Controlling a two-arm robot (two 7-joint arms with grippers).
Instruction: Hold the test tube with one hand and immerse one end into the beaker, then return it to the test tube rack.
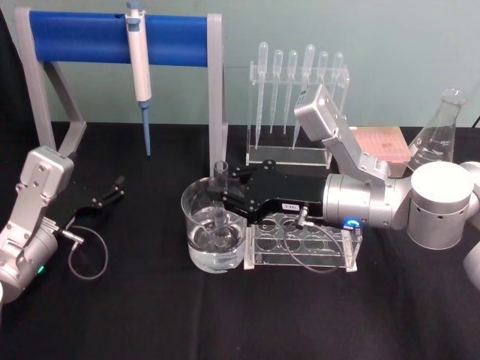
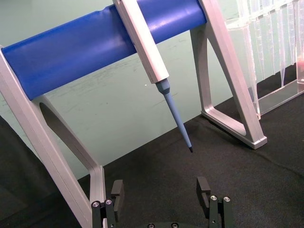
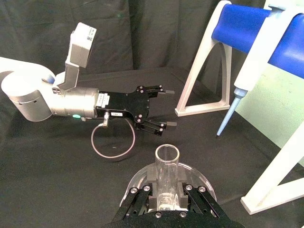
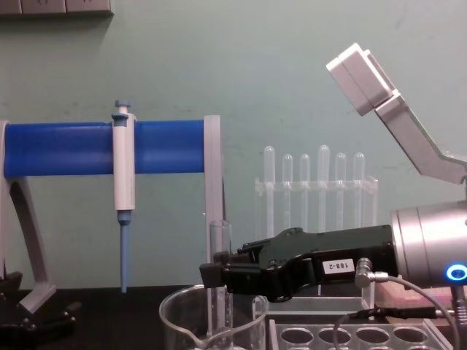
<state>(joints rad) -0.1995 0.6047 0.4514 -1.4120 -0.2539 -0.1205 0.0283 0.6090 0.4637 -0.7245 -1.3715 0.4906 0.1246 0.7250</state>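
One test tube [image 1: 220,201] stands upright inside the beaker [image 1: 196,225], lower end down in the glass, open rim sticking up above the beaker's rim. Right gripper [image 1: 222,201] is clamped on the test tube about mid-height, jaws closed against the glass from both sides; right wrist view shows the tube [image 3: 166,178] pinched between the two black fingers [image 3: 142,197]. Chest view: tube [image 4: 220,240] vertical, gripper [image 4: 216,275] reaching in from the right, right over the beaker [image 4: 182,321]. Beaker sits on the black table [image 1: 135,315], centre, holding some clear liquid at the bottom. Just right of it, touching or nearly so, a clear rack with round holes [image 1: 300,244] under the right arm. Behind, far side, a clear stand of pipettes [image 1: 296,90], and far left of that a blue bar stand [image 1: 120,37] with a white-and-blue pipettor [image 1: 139,67] hanging from it. Glass flask [image 1: 439,131] far right. Left gripper [image 1: 112,191] rests low at the left of the table, well apart from the beaker, jaws spread, holding nothing; left wrist view shows its fingertips [image 2: 203,185] apart.
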